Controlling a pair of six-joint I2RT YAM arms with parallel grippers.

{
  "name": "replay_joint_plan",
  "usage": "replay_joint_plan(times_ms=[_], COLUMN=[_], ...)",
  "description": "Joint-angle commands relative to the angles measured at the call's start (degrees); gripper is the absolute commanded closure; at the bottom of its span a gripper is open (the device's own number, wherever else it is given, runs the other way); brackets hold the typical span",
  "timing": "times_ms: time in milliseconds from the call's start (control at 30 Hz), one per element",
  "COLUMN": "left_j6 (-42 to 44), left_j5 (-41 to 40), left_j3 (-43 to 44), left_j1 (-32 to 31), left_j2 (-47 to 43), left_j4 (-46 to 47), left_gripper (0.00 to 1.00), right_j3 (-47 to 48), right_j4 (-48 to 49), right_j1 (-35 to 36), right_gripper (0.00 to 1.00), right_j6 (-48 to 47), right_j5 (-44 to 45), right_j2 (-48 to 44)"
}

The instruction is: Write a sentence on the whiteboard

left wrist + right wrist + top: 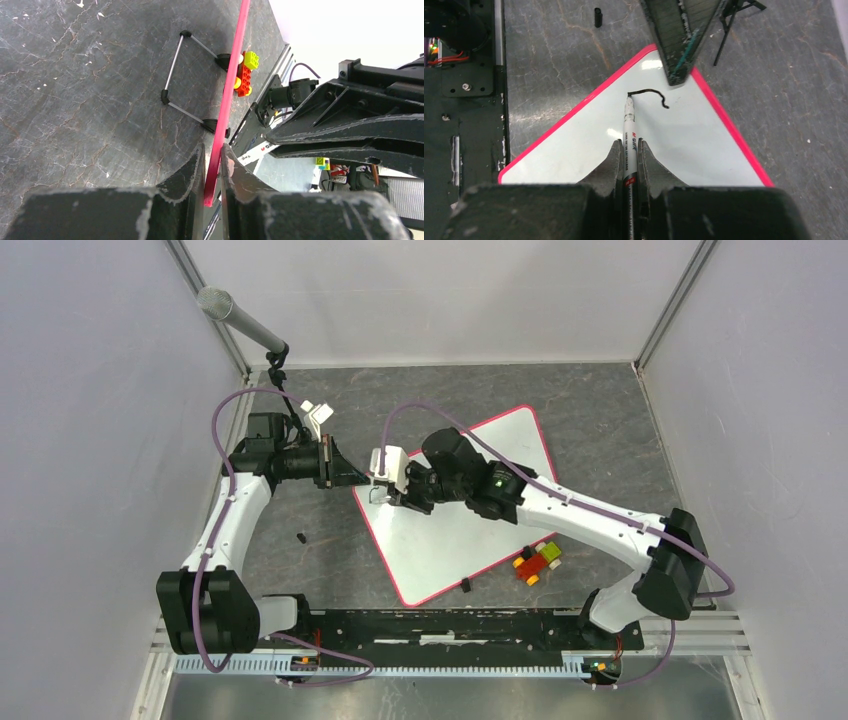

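The whiteboard [450, 540] was held up, turned like a diamond, over the middle of the table, a little to the right. The left gripper [212, 150] was clamped on the red rim at its left corner. The right gripper [629, 150] was closed on a marker [629, 135], whose tip touched the white surface just beside that corner. Of the sentence [650, 93] only a short curved black stroke showed. Coloured toy blocks [537, 562] sat just beside the board's near right edge.
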Motion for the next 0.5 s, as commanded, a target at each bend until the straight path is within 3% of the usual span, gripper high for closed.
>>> replay_joint_plan(times_ms=[0,467], left_j6=[1.4,1.5], left_j5=[-0.1,-0.3], left_j3=[0.5,0.4], left_j1=[-0.3,-0.3], left_j2=[-1.3,-1.2], left_j4=[0.0,0.0], left_gripper=[0.98,0.98], right_j3=[-1.9,-5.1], right_j4=[-1.4,-3.2], right_j1=[0.7,0.3], right_gripper=[1.0,1.0], right_j6=[-1.8,-3.9], right_j5=[-0.6,2.8], right_j2=[-1.1,-4.1])
